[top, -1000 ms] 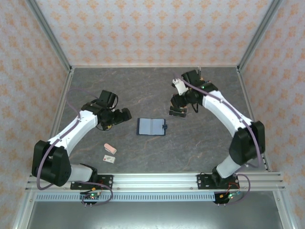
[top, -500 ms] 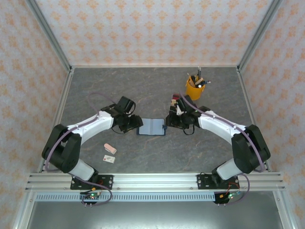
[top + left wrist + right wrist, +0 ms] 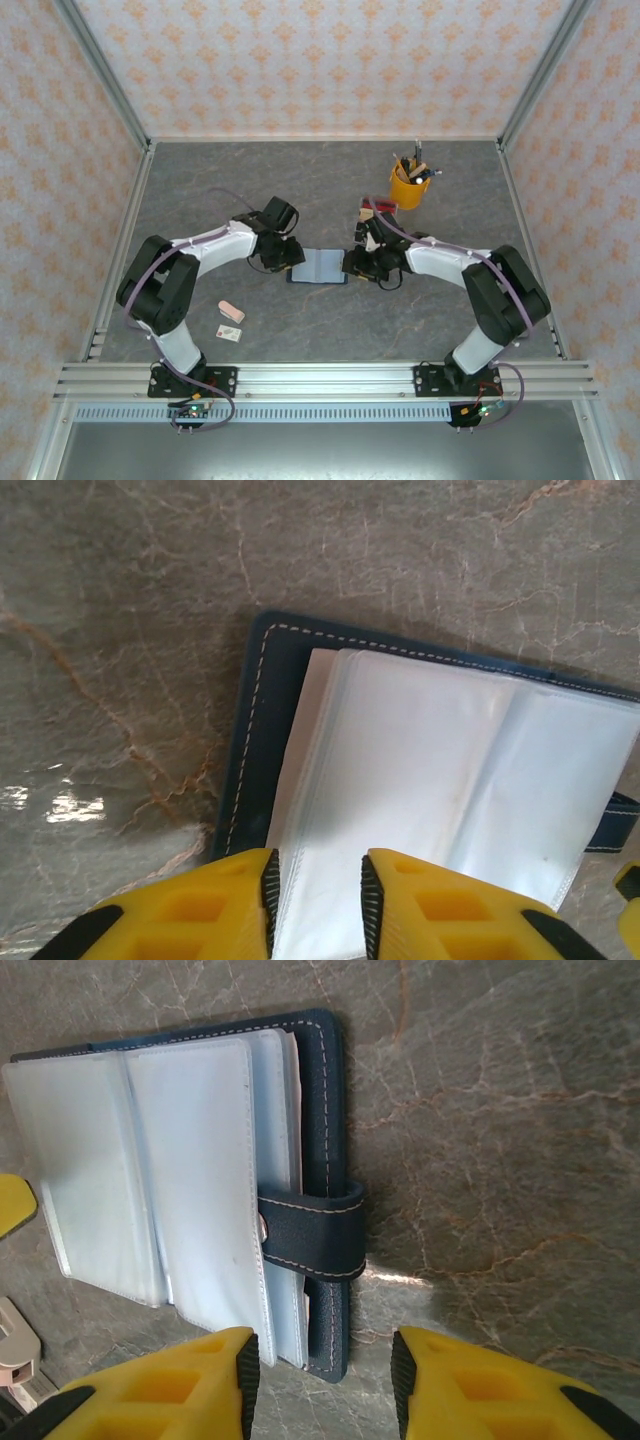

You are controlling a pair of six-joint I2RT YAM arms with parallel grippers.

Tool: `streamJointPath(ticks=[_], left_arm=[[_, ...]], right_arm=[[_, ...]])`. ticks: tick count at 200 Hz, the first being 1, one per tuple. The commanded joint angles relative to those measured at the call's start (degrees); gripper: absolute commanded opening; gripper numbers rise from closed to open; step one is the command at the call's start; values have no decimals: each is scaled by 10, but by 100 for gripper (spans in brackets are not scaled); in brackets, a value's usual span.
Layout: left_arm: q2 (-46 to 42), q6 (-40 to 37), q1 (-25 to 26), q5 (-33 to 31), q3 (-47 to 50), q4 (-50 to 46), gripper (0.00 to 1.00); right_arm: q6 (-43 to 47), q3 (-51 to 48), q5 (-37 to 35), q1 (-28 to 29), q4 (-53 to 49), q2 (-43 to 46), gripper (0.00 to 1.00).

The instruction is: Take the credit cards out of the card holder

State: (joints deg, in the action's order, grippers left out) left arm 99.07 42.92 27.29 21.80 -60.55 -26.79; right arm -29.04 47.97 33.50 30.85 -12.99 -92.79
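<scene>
Card holder [image 3: 318, 267] open flat; left end effector [image 3: 317, 880] parted over sleeves [image 3: 430, 770], right end effector [image 3: 325, 1360] parted beside strap [image 3: 312, 1235].

**A:** Where is the table [image 3: 250, 190] open?

**B:** The far left stretch is bare, and so is the near strip in the middle.

**A:** And around the card holder [image 3: 318, 266]?

**B:** Crowded. The left gripper [image 3: 315, 875] sits over its left edge, jaws a narrow gap apart. The right gripper [image 3: 320, 1360] straddles the strap side, jaws wider. Both arms block the sides, so only the near and far edges are free.

**A:** Other obstacles?

**B:** A yellow cup of pens [image 3: 408, 186] at the far right, and a pink block [image 3: 231, 311] and a small white card [image 3: 230, 333] at the near left, well apart from the holder
</scene>
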Motion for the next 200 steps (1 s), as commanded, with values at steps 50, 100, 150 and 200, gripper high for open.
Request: streamJointPath(ticks=[50,100,150,200], left_arm=[[28,-46,3,-4,-19,-24,37],[39,-58,2,22,-24,-12,21],[50,-65,3,94,-26,23,6],[41,-66,4,174,-3,82,0]], right_arm=[[18,10,7,4,0,-35,41],[19,12,0,5,-21,-38,39],[22,33,-1,7,-36,-71,32],[24,37,2,11,-34,-93,24]])
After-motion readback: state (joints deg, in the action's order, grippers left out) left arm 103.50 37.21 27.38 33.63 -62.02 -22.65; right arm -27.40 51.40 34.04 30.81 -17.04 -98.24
